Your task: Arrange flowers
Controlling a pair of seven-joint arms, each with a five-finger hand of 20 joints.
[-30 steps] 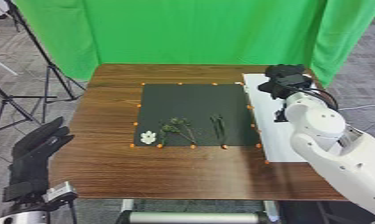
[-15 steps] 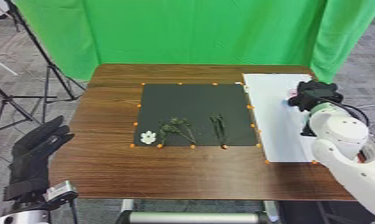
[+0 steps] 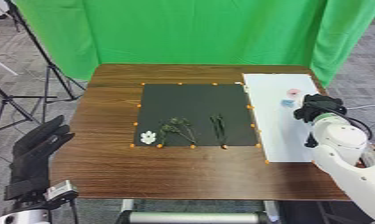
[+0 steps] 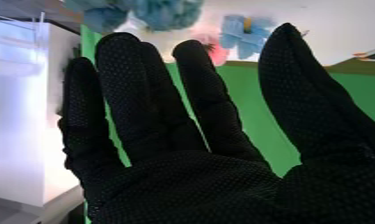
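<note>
Pink flower [image 3: 294,93] and pale-blue flower [image 3: 287,103]: they lie near each other on the white sheet [image 3: 286,137], we think to begin the arrangement; soft petals, and the blue one has a yellowish centre.
Blue blooms [image 4: 166,12]: these look fuller and darker, beyond the fingers in the wrist view.
Right hand [image 3: 320,107]: at the sheet's right side, its fingers extended, grasping nothing.
Dark mat [image 3: 188,102]: it carries the white flower [image 3: 148,137], green sprigs [image 3: 170,129] and slender stems [image 3: 220,131], spaced, we suppose, for easy picking.
Left hand [image 3: 31,159]: relaxed and empty beside the bench [image 3: 166,175], probably to leave us free space.
</note>
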